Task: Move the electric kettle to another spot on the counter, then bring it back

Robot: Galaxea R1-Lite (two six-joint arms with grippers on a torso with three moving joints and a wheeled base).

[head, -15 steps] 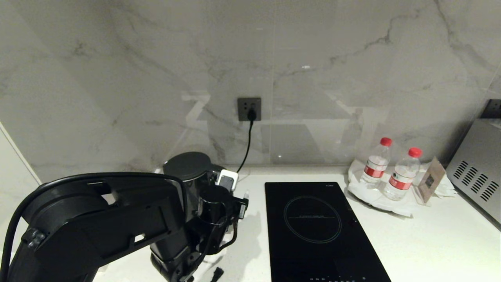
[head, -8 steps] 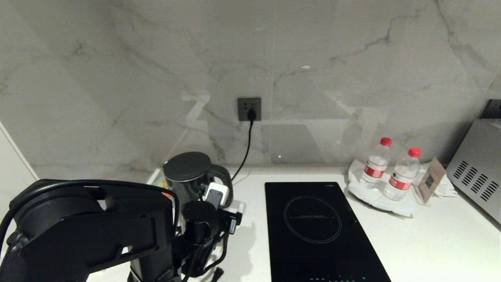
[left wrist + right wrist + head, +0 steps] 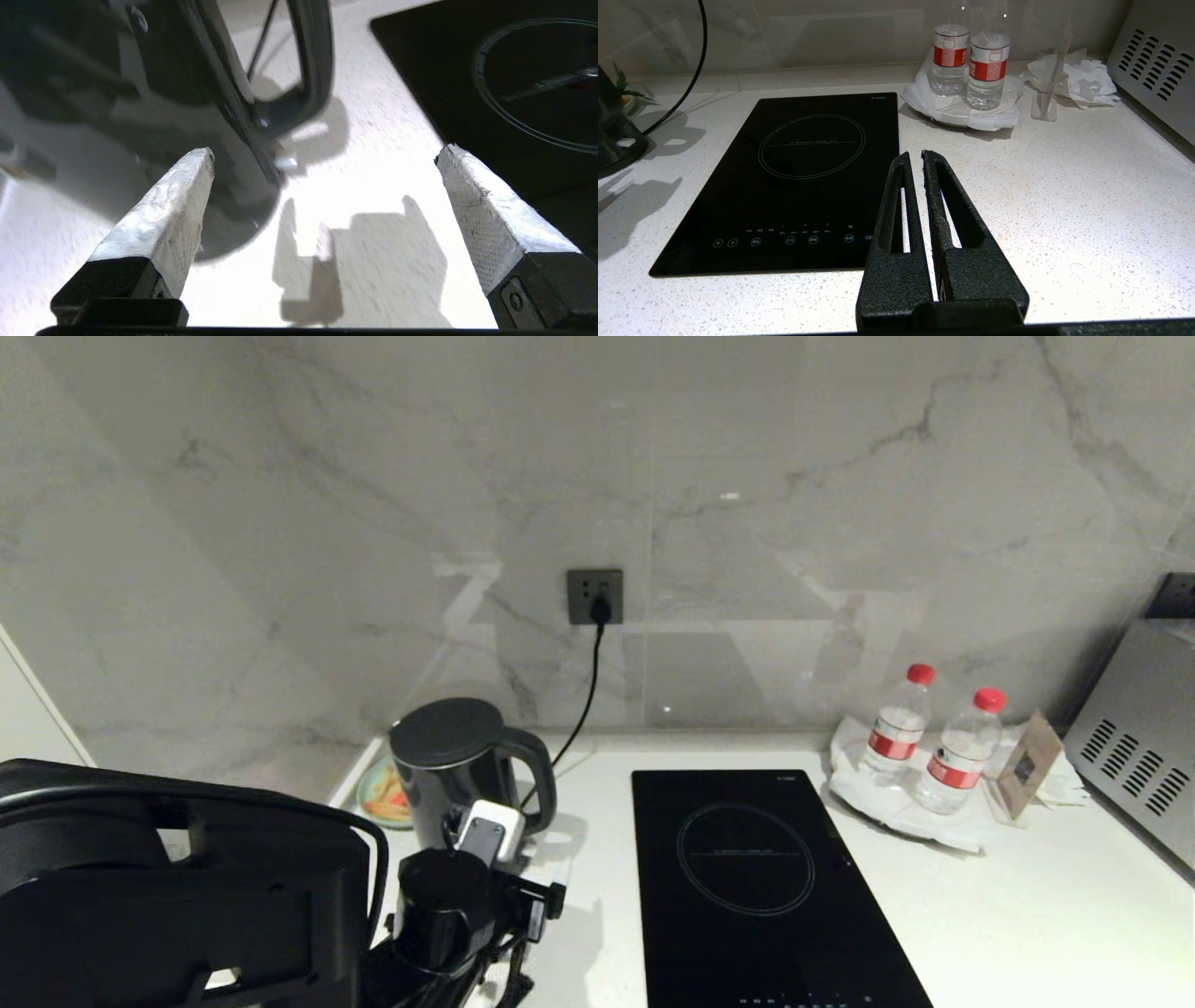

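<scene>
Kettle point(image 3: 446, 756) upright, handle pointing right.

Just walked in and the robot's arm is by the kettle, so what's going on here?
The left gripper is open and holds nothing; it sits just in front of the electric kettle, clear of its handle. The kettle stands upright on the counter, left of the induction hob, with its cord running to the wall socket. The right gripper is shut and idle over the counter near the hob. Two water bottles stand at the back right.
</scene>
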